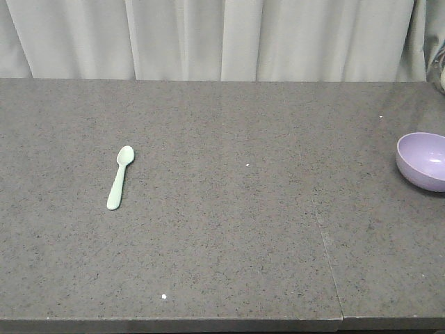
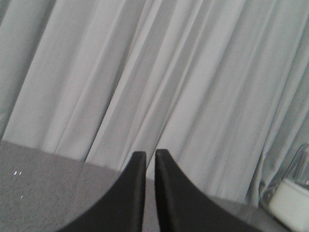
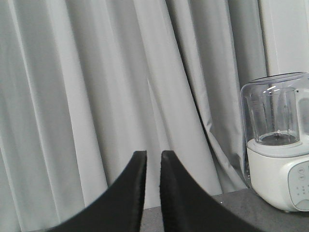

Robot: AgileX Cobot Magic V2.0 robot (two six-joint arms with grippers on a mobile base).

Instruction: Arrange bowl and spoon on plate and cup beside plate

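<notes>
Both arms raised toward the curtain: left gripper and right gripper pinched nearly together, empty, probably just parked. Spoon lies left of the countertop's middle, bowl at its right edge. Plate and cup unseen.

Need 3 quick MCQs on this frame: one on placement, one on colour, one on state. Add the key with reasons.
1. In the front view, the spoon lies:
A) in the bowl
B) on the table, far left of the bowl
C) against the bowl's rim

2. The bowl is:
A) lavender
B) green
C) red

3. The left arm's fingers are:
A) clamped on the spoon
B) nearly together, holding nothing
C) spread wide

Key:
1 B, bare table separates the two.
2 A, its wall and inside read pale purple.
3 B, only a thin slit shows between them, with the curtain behind.
</notes>
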